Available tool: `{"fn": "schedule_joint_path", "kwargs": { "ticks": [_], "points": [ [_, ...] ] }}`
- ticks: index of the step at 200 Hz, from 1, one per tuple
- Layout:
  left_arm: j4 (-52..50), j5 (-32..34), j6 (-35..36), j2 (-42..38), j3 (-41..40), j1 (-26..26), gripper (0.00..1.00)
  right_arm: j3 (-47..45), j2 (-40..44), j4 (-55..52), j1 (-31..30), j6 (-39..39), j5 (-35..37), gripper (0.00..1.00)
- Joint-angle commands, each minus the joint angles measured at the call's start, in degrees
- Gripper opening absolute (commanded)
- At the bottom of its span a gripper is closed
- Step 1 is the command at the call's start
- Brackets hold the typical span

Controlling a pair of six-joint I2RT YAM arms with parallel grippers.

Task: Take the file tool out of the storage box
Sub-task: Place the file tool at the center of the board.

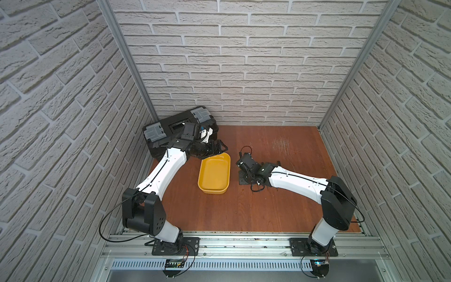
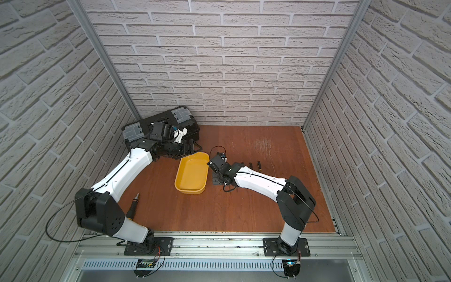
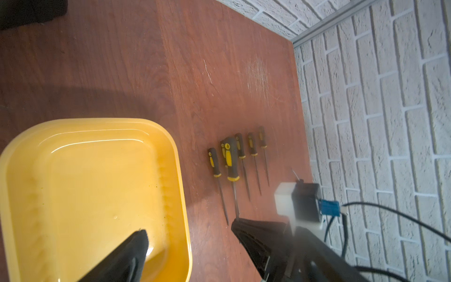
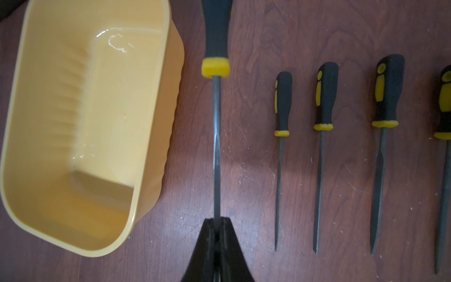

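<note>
Right gripper (image 4: 216,221) fills the near edge of the right wrist view, jaws pinched together on the bare metal shaft of the file tool (image 4: 216,122), close to the tip end. Handle runs straight away from the wrist, black grip with a yellow collar. It looks bigger than the others, so probably lifted off the table (image 4: 249,185); not certain.

File tool sits outside the storage box (image 4: 109,117), over the strip of table between the box wall and the row of other files (image 4: 325,97). Box is empty in both wrist views, so the take-out part reads as done and set-down is what remains.

Left gripper (image 3: 188,227) is spread wide with nothing between the fingers; one finger hangs over the box interior, the other over the table. In a top view it hovers at the far rim of the box, in front of the black toolbox (image 1: 175,127).

Handling, judged:
- light and stiff — steel shaft won't flex, not fragile
- weight sits in the handle, far from the current pinch, so it may swing or pivot in the pads
- shaft is thin, hard and narrow, so it could slip or twist
- rubbery handle looks like the surer hold, or the shaft just below the yellow collar, nearer the balance point
- lower gently, handle end likely lands first
</note>
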State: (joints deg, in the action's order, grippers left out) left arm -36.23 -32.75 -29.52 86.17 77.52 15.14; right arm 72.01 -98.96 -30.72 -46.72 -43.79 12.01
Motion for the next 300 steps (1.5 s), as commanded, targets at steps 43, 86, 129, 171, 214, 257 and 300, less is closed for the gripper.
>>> {"fn": "schedule_joint_path", "kwargs": {
  "ticks": [43,86,129,171,214,257,300],
  "points": [
    [-7.0,2.1,6.2,-5.6,-1.0,-0.3,0.98,2.7,-3.7,-1.8,-1.4,-2.0,1.9,0.03],
    [-10.4,4.6,8.7,-7.4,-0.2,-0.3,0.98,1.4,-5.3,-1.0,-1.4,-2.8,1.5,0.03],
    [-11.1,5.2,8.7,-9.1,-1.0,-0.3,0.98,0.7,-6.6,-0.4,-1.5,-3.1,1.3,0.03],
    [-10.9,6.0,8.4,-9.5,-2.1,-0.2,0.99,0.0,-8.1,0.7,-1.4,-3.7,1.1,0.03],
    [-11.0,6.3,8.5,-9.8,-2.7,-0.2,0.99,-0.3,-9.9,1.3,-1.4,-4.2,0.8,0.03],
    [-11.0,6.4,8.5,-9.5,-2.7,-0.2,0.98,-0.7,-10.9,1.5,-1.5,-4.5,1.0,0.03],
    [-11.3,6.5,8.4,-9.9,-3.1,-0.3,0.99,-1.6,-11.2,1.7,-1.4,-5.7,1.3,0.03]
  ]
}}
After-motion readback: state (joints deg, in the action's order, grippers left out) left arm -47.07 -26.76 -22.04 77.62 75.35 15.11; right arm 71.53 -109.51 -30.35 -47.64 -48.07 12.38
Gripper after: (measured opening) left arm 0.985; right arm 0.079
